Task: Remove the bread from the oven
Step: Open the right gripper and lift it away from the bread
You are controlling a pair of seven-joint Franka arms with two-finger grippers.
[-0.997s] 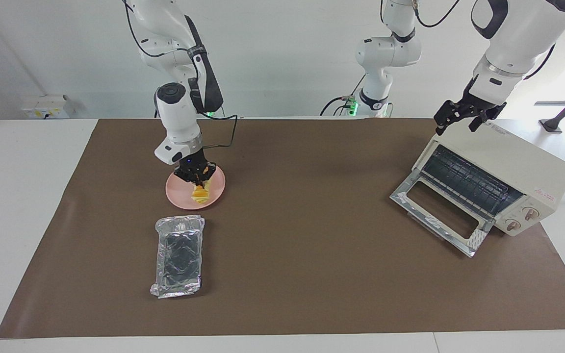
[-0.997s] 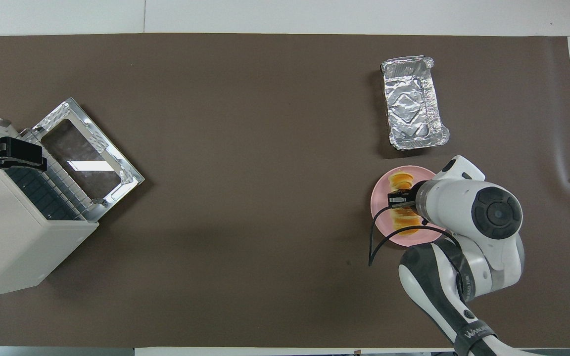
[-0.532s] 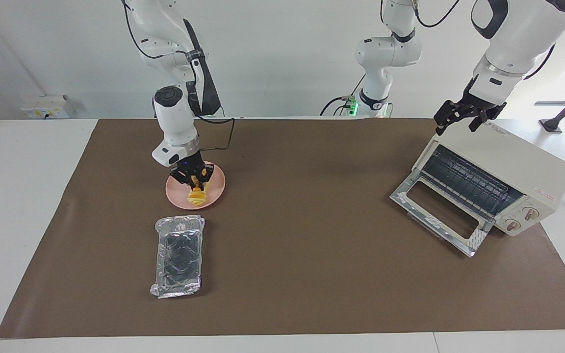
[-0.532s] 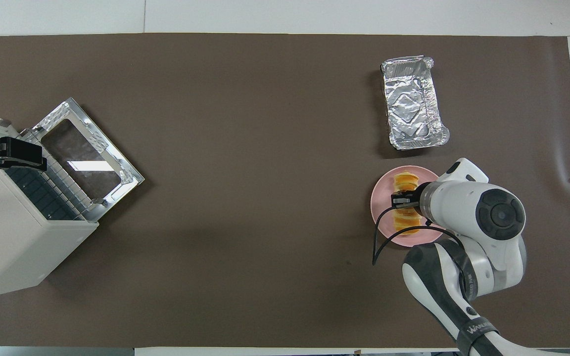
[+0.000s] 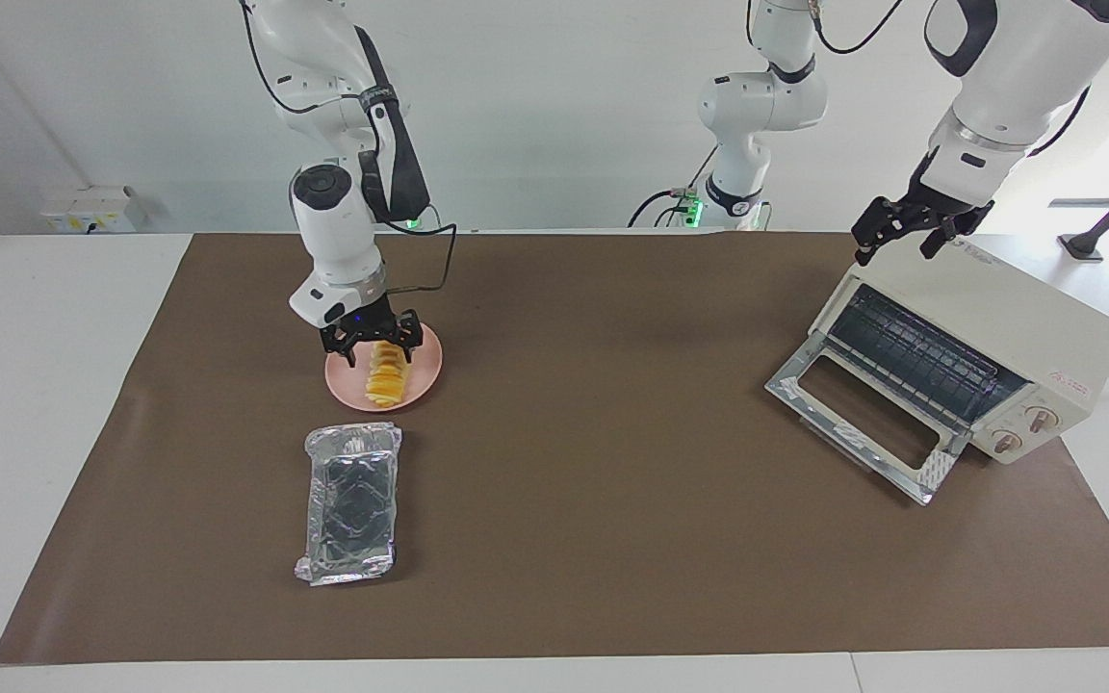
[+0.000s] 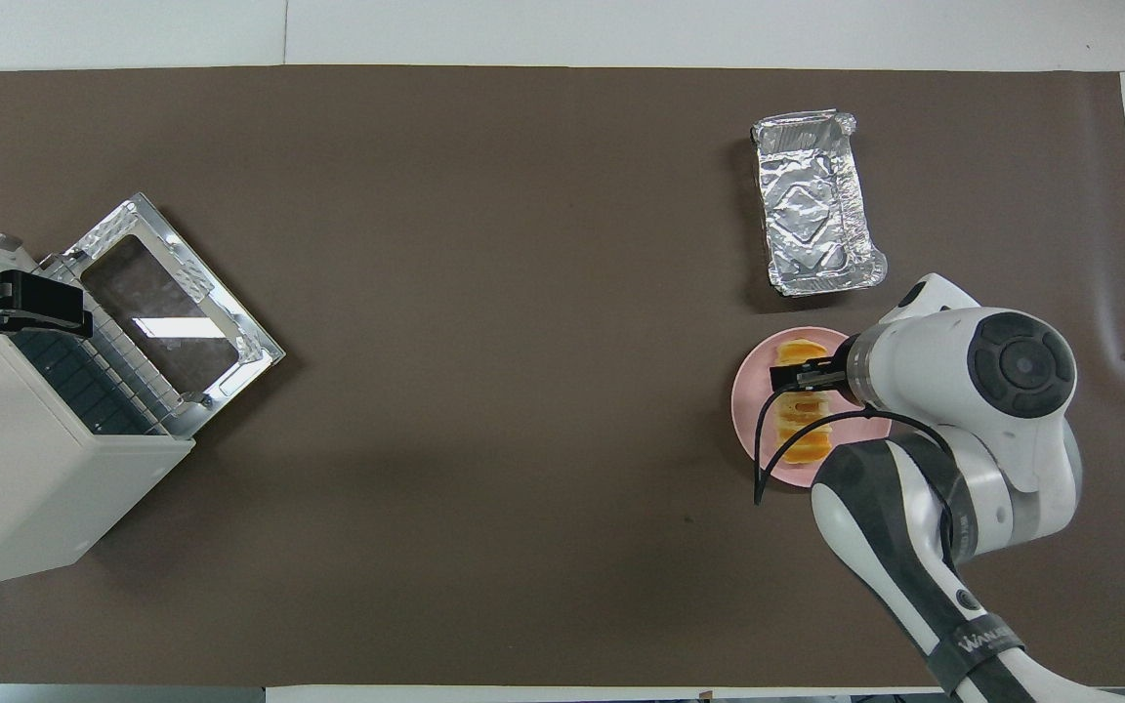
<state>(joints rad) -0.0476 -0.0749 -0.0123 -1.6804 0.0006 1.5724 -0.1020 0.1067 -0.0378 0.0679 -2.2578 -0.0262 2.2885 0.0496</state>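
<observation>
Right claw (image 5: 372, 345) hanging spread open over bread, gripping nothing | left claw (image 5: 901, 231) waiting open above oven (image 5: 978, 356), door lying down | bread (image 5: 383, 377) resting on pink plate (image 5: 425, 377) | foil tray (image 5: 350, 502) sitting farther out on surface (image 5: 612, 500).

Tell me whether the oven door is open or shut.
Open. The oven has its glass-windowed door dropped flat onto the table in front of it, baring the wire rack, which holds no bread.
</observation>
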